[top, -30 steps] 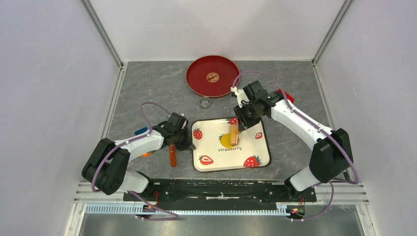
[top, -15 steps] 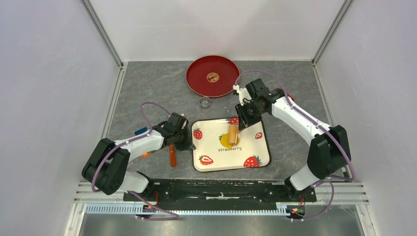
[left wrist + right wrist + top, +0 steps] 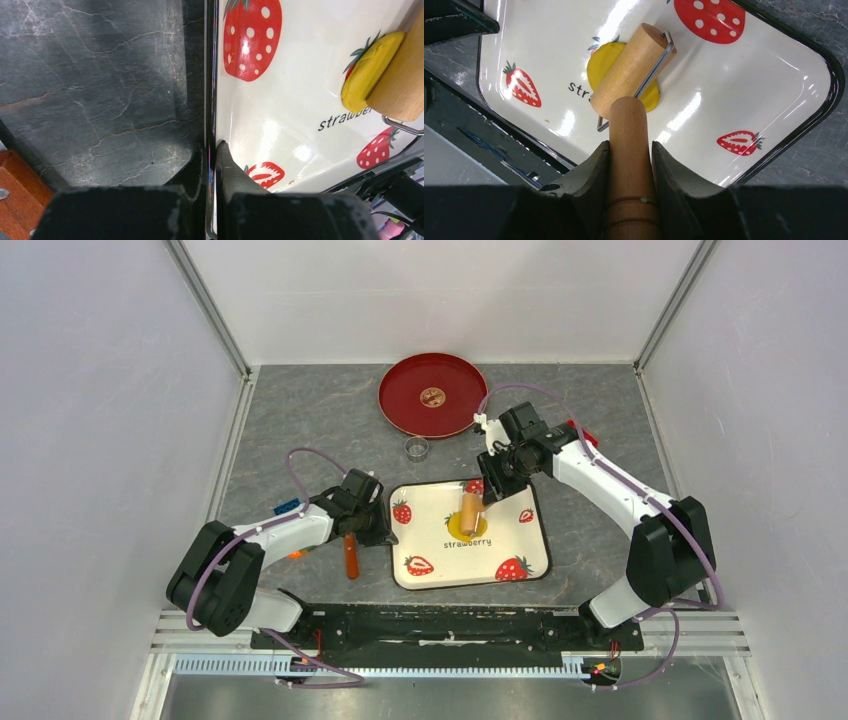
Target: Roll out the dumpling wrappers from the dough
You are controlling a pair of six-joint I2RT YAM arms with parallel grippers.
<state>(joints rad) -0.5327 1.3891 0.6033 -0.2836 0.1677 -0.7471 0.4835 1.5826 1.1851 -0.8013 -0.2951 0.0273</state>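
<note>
Item: rolling pin (image 3: 631, 70) — my right gripper (image 3: 629, 150) pinches its handle, roller resting on the yellow dough (image 3: 601, 57). Left gripper (image 3: 212, 150) clamps the tray (image 3: 520, 540) rim, steadying it, I judge. Dumpling wrapper (image 3: 432, 396) — none on the red plate (image 3: 400, 405).

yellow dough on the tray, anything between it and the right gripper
Only the wooden roller: the right gripper is shut on its handle, and the roller lies across the yellow dough on the tray. Nothing else visible stands between them.
</note>
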